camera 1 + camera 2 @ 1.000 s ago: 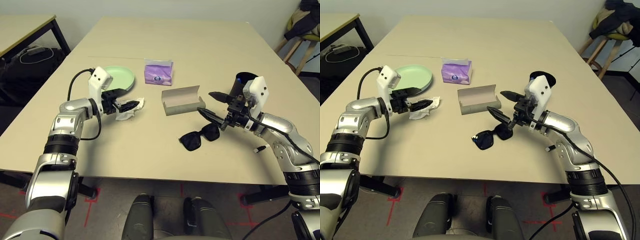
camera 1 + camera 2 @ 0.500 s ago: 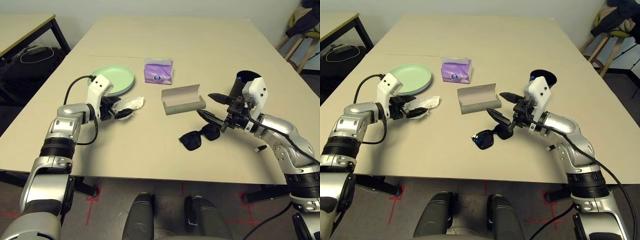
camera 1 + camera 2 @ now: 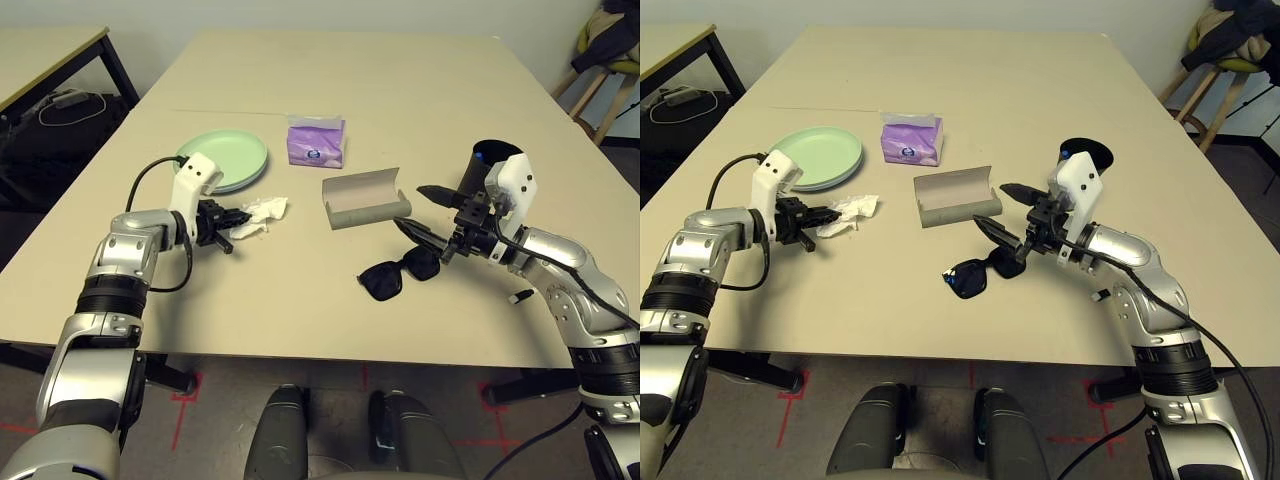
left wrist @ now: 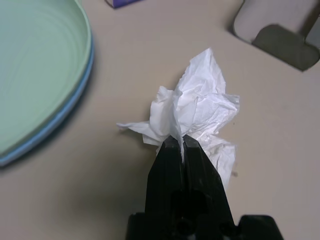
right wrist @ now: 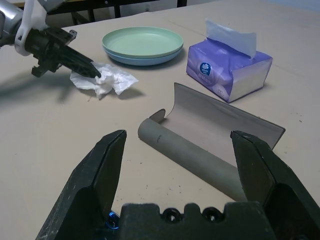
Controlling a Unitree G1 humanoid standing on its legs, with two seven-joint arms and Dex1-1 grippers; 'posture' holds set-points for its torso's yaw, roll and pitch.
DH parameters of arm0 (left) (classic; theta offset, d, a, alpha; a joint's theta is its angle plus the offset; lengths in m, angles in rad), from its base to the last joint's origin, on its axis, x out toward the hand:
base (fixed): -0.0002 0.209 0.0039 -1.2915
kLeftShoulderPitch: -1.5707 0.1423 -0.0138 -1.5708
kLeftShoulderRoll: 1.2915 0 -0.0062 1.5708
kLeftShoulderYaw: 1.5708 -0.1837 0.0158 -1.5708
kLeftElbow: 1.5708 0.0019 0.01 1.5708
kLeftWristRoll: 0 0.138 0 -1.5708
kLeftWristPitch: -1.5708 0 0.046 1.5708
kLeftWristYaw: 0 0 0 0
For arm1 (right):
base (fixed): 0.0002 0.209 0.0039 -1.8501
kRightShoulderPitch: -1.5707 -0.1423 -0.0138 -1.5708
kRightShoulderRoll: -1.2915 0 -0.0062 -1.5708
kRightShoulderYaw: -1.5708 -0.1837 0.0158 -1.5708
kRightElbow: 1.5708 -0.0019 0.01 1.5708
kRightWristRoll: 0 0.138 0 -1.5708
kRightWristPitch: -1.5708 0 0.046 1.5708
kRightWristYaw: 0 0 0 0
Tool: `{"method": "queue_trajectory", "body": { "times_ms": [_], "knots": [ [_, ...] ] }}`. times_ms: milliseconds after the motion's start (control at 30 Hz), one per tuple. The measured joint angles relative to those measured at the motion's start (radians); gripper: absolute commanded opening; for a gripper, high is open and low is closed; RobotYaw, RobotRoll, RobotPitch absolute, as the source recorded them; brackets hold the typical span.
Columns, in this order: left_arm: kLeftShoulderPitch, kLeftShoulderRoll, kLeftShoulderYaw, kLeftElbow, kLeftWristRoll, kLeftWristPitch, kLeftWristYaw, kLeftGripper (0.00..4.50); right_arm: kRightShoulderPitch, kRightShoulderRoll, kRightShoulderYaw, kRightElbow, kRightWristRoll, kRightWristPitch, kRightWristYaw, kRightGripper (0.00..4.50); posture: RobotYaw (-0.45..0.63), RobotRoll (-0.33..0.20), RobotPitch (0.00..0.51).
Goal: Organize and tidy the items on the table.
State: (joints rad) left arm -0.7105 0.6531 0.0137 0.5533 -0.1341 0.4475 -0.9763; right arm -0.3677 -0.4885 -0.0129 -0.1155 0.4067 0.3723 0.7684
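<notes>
Plates (image 3: 228, 158): a pale green plate stacked on a light blue one, at about ten o'clock on the table (image 3: 300, 300), just beyond my left arm.
My left claw (image 4: 181, 143): fingers pressed together, pinching a fold of the crumpled tissue (image 4: 200, 112); I point toward three o'clock, angled down.
Tissue: white, lying on the table top just beside the plates at their four o'clock, apart from their rim.
Tissue pack (image 3: 316, 143): purple, a white sheet sticking up from it, at eleven o'clock from the case.
Glasses case (image 3: 366, 198): grey, lying open near the table's middle.
Sunglasses (image 3: 398, 274): black, on the table at five o'clock from the case, just below my right fingers.
My right claw (image 5: 175, 165): fingers spread wide with nothing between them, hovering above the table and aimed toward nine o'clock at the case.
Cup (image 3: 488, 166): black, behind my right wrist at two o'clock.
</notes>
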Motion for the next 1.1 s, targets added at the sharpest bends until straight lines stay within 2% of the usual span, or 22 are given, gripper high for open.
{"method": "queue_trajectory", "body": {
  "times_ms": [233, 400, 633, 833, 967, 1100],
  "knots": [
    [-0.027, 0.009, 0.067, -0.077, -0.058, 0.087, 0.047, 0.03, -0.011, 0.014, -0.001, 0.004, 0.001, -0.002, -0.012, 4.5, 0.17, 0.0, 0.103],
    [-0.127, -0.023, 0.147, -0.044, -0.102, 0.106, 0.142, 0.03, -0.024, 0.026, -0.003, 0.016, 0.004, -0.002, -0.019, 4.5, 0.17, 0.0, 0.099],
    [-0.259, -0.087, 0.192, 0.18, -0.091, 0.004, 0.323, 0.03, -0.043, 0.041, -0.009, 0.02, 0.02, 0.003, -0.036, 4.5, 0.17, 0.0, 0.095],
    [-0.382, -0.125, 0.19, 0.44, -0.04, -0.161, 0.475, 0.03, -0.043, 0.039, -0.011, 0.019, 0.021, 0.004, -0.036, 4.5, 0.16, 0.0, 0.093],
    [-0.45, -0.133, 0.198, 0.573, -0.017, -0.285, 0.582, 0.03, -0.042, 0.04, -0.011, 0.009, 0.022, 0.009, -0.041, 4.5, 0.15, 0.0, 0.089],
    [-0.481, -0.133, 0.203, 0.647, -0.005, -0.347, 0.637, 0.03, -0.04, 0.04, -0.011, -0.002, 0.023, 0.018, -0.051, 4.5, 0.14, 0.0, 0.086]
  ]
}}
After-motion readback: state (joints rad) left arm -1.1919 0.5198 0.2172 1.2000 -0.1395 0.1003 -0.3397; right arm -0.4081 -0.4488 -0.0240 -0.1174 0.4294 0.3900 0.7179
